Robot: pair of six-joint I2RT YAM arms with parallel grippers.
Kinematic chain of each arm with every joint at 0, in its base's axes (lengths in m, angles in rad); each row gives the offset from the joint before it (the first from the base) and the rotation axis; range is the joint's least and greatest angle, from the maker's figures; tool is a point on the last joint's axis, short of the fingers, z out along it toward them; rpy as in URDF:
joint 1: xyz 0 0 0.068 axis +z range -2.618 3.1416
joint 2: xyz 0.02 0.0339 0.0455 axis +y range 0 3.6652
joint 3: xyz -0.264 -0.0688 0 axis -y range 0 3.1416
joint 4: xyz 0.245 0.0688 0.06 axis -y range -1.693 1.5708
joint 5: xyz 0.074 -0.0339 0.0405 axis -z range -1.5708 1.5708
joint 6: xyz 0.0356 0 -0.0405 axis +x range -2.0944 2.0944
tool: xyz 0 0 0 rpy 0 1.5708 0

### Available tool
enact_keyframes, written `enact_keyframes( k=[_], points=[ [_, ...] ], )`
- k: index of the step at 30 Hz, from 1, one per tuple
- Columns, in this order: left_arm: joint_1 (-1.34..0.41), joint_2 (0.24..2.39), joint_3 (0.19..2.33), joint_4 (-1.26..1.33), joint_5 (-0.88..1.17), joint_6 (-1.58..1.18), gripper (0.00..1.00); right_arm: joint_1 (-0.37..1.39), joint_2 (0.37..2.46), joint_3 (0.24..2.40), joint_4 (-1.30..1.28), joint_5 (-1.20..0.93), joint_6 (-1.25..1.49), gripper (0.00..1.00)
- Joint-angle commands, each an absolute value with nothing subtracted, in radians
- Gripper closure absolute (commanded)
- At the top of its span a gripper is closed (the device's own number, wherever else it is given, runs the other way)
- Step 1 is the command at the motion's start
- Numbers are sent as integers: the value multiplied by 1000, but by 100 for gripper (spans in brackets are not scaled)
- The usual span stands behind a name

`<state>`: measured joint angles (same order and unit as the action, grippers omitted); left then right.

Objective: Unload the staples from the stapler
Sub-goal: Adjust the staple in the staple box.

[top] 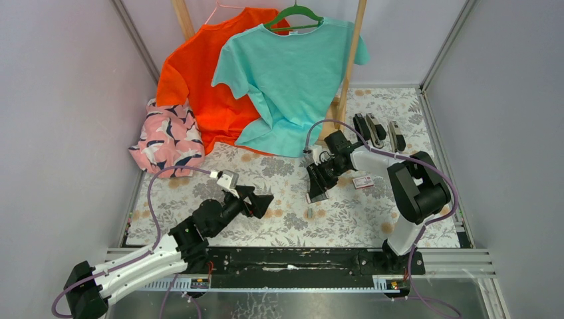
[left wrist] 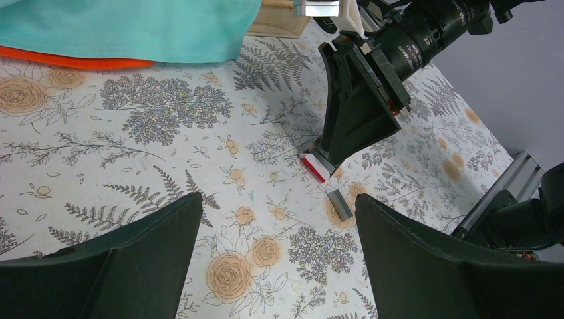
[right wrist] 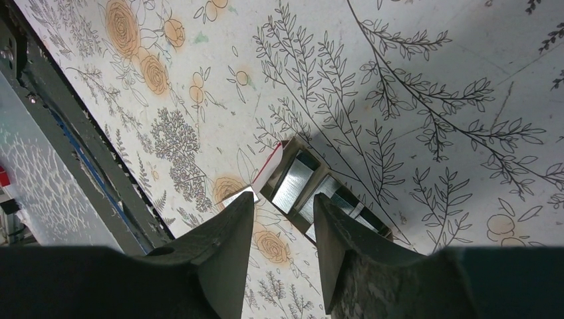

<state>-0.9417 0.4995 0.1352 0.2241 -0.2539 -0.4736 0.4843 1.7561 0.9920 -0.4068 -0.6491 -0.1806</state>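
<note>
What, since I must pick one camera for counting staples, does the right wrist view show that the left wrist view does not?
Only the right wrist view looks down into the small tray and shows the silvery staples lying inside it. Only the left wrist view shows the right claw from outside, its tips at that tray, plus the teal shirt and the open left claw. Both show the floral table cover, the tray's red end, and what looks like a loose staple strip beside it.
</note>
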Motion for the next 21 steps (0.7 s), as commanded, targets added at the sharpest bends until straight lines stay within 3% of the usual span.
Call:
enact_keyframes(
  k=[1,21],
  points=[
    [-940,494,138,236,-271,-467,8,495,1733,1016,-406,-687,-178,54],
    [-940,493,142,231,-269,-469,8,501,1716,1014,-420,-538,-170,53]
  ],
)
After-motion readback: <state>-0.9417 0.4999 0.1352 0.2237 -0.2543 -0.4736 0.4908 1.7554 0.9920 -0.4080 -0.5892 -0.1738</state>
